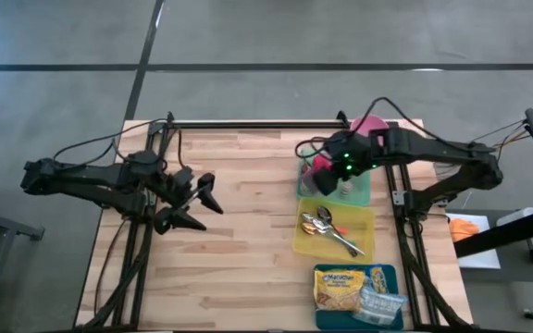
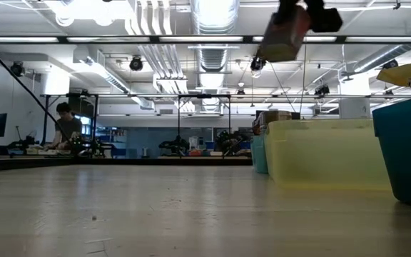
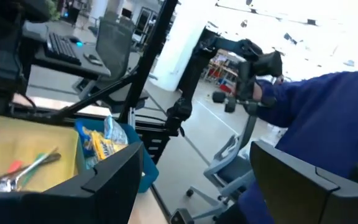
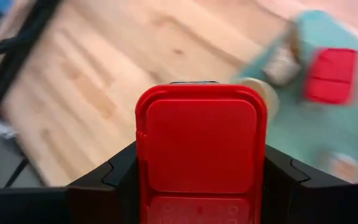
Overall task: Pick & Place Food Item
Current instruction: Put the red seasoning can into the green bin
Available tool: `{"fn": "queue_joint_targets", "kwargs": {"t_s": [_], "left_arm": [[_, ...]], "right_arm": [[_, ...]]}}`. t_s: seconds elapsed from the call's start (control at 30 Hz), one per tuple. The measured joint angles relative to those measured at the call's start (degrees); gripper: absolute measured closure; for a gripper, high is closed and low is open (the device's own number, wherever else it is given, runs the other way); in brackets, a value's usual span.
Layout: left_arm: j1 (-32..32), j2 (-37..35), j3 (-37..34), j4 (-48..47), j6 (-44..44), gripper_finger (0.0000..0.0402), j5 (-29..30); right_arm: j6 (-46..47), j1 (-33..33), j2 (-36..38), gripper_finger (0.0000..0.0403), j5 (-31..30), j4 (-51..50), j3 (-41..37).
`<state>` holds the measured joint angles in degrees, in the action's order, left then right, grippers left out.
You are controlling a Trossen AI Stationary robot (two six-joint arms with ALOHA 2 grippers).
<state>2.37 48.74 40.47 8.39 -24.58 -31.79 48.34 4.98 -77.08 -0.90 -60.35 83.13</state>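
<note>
My right gripper (image 1: 329, 176) is shut on a red-lidded container (image 4: 201, 146), held high above the left end of the green tray (image 1: 359, 192) at the table's far right. In the low view the container (image 2: 285, 34) hangs tilted, well clear of the table. The green tray holds another red-lidded item (image 4: 331, 74) and small round jars (image 4: 281, 62). At the table's left, my left gripper (image 1: 192, 205) stands open, with nothing between its fingers (image 3: 110, 180). My right gripper pinches the container between its two fingers, one on each side just below the red square lid (image 4: 143, 155). The fingers slant down from the table's right. The container is lifted clear and tilted, its lid turned toward the wrist camera.
A yellow tray (image 1: 305, 242) with spoons lies in front of the green tray. A blue tray (image 1: 391, 273) with food packets sits at the near right edge. A pink object (image 1: 370, 124) lies at the far edge. Bare wood spans the table's middle. A person sits beyond the table (image 3: 328, 118).
</note>
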Motion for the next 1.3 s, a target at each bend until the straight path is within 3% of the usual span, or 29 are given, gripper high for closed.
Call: {"fn": "queue_joint_targets", "kwargs": {"t_s": [0.13, 0.23, 0.5, 0.87, 1.3], "left_arm": [[-0.1, -0.1, 0.0, -0.9, 1.4, 0.0103, 0.4], [-0.2, 0.0, 0.0, -3.1, -3.6, 0.0103, 0.6], [-0.2, -0.9, -0.1, -3.7, -5.6, 0.0103, -2.0], [-0.2, -2.9, -0.1, -4.1, -1.1, 0.0103, -5.2], [-0.2, -2.9, -0.3, -7.2, -0.7, 0.0103, -5.3]], "right_arm": [[2.1, 1.4, 1.5, 0.0195, -3.0, -6.6, -0.3], [3.6, 2.4, 1.9, 0.0195, -3.8, -10.6, -1.3], [5.7, 4.8, 2.0, 0.0195, -1.8, -10.5, -11.1], [7.6, 8.1, 2.3, 0.0195, -3.6, 6.5, -25.6], [5.4, 10.1, -1.4, 0.0195, -6.4, 12.1, -29.4]]}}
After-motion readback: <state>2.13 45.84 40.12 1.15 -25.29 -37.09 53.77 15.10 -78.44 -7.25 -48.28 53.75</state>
